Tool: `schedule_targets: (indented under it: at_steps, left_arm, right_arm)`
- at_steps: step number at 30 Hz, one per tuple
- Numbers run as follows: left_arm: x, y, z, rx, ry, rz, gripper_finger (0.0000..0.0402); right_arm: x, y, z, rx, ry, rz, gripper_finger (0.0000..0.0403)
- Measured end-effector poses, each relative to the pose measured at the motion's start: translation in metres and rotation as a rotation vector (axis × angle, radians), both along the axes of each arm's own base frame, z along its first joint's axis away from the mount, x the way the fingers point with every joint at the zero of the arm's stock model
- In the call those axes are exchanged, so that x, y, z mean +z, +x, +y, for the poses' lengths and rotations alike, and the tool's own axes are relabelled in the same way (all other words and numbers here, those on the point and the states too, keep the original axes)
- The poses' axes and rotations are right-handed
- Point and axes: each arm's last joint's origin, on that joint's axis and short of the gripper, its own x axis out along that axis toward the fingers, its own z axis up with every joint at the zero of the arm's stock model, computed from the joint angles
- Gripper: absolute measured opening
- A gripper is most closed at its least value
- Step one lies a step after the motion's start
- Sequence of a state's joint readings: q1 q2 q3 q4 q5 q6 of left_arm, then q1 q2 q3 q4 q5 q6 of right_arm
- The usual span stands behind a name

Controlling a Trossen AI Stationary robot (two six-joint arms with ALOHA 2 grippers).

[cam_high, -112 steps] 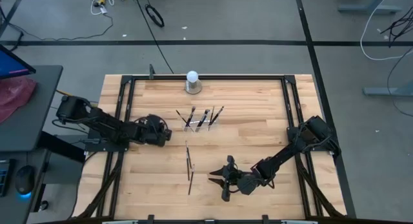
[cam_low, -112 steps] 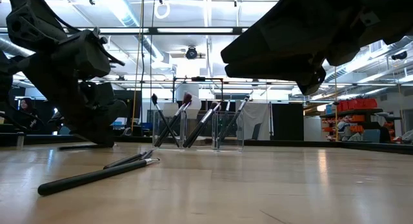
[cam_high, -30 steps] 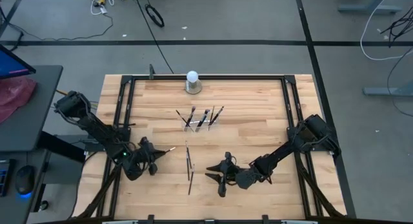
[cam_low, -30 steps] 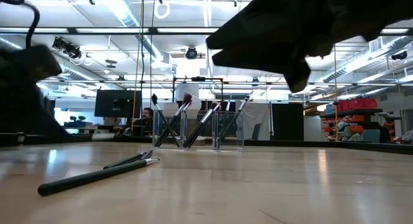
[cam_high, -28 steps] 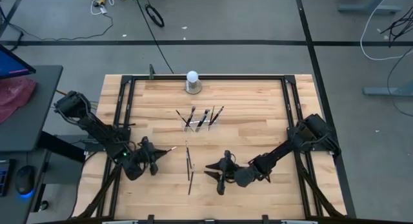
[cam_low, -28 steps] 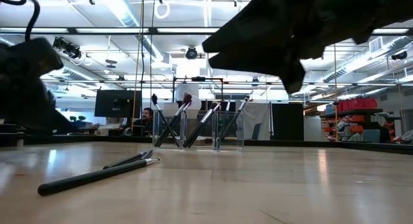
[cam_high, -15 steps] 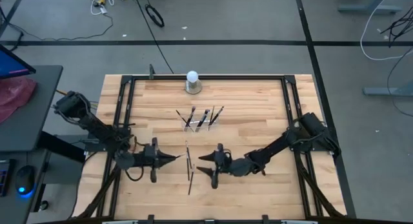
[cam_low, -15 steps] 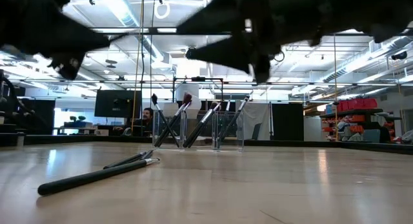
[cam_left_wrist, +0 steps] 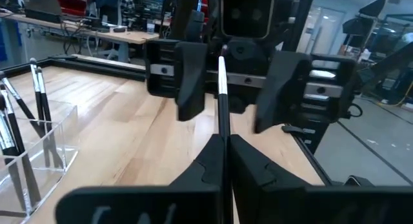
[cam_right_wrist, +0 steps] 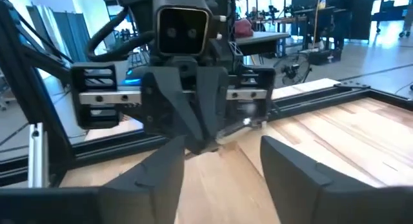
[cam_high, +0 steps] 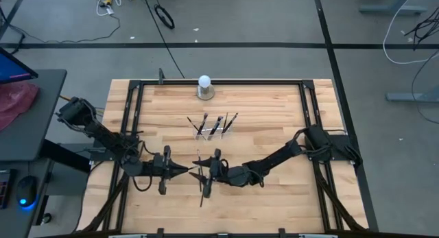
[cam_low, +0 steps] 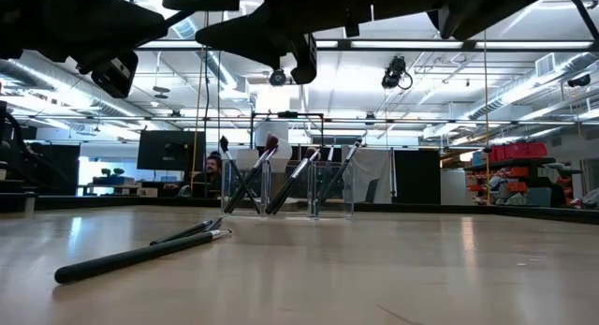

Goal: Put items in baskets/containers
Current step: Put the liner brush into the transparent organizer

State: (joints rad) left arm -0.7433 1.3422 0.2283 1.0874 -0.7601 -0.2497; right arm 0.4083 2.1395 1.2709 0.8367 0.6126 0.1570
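Brushes (cam_high: pixel 215 125) stand leaning in the clear holder (cam_high: pixel 214 131) near the middle of the table (cam_high: pixel 274 121) in the high view, in front of a white ball on a grey base (cam_high: pixel 204 86). We see two more loose brushes (cam_high: pixel 202 177) lying on the wood nearer the front edge. The left gripper (cam_high: pixel 184 171) and the right gripper (cam_high: pixel 202 172) face each other tip to tip high above those loose brushes, the left one pinching a thin brush (cam_high: pixel 189 170) that points toward the right one.

From the low view we find the holder (cam_low: pixel 287 188) well back on the table with its brushes (cam_low: pixel 245 178) crossed inside it, and the loose brushes (cam_low: pixel 140 254) lying flat in the foreground. Both arms hang dark overhead. A person (cam_low: pixel 214 169) sits far behind the table.

Through the left wrist view our left fingers (cam_left_wrist: pixel 200 167) are pressed together on the held brush (cam_left_wrist: pixel 221 88), whose end reaches between the spread fingers of the right gripper (cam_left_wrist: pixel 224 82). The holder (cam_left_wrist: pixel 29 156) shows at the side.

Through the right wrist view the right fingers (cam_right_wrist: pixel 293 166) stand wide apart, touching nothing we can see, and the left gripper (cam_right_wrist: pixel 205 144) faces us, clamped on the pale-tipped brush (cam_right_wrist: pixel 237 128).
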Motion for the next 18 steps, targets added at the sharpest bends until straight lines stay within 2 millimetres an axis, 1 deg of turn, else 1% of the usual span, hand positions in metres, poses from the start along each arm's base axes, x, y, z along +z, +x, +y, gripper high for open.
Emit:
schedule_targets:
  at_steps: [3,9,12,15,18]
  left_arm:
    - [0.0001,0.0000,0.0000,0.001,0.001,0.000,0.0017]
    - [0.0004,0.0002,0.0001,0.002,0.010,-0.001,0.0015]
    - [0.0005,0.0001,-0.0001,-0.001,0.011,-0.002,0.0016]
    - [0.0003,0.0001,-0.0001,-0.001,0.014,0.000,0.0018]
    - [0.0002,0.0001,0.0000,0.003,0.015,0.001,0.0017]
  right_arm:
    - [0.0015,-0.0002,0.0002,0.002,-0.007,-0.001,0.0177]
    - [0.0030,-0.0002,0.0003,0.007,-0.002,-0.013,0.0083]
    - [0.0032,0.0013,-0.0022,0.029,0.002,-0.015,0.0043]
    - [0.0033,0.0026,-0.0049,0.038,0.030,-0.022,0.0022]
    - [0.0034,0.0038,-0.0077,0.039,0.051,-0.026,0.0022]
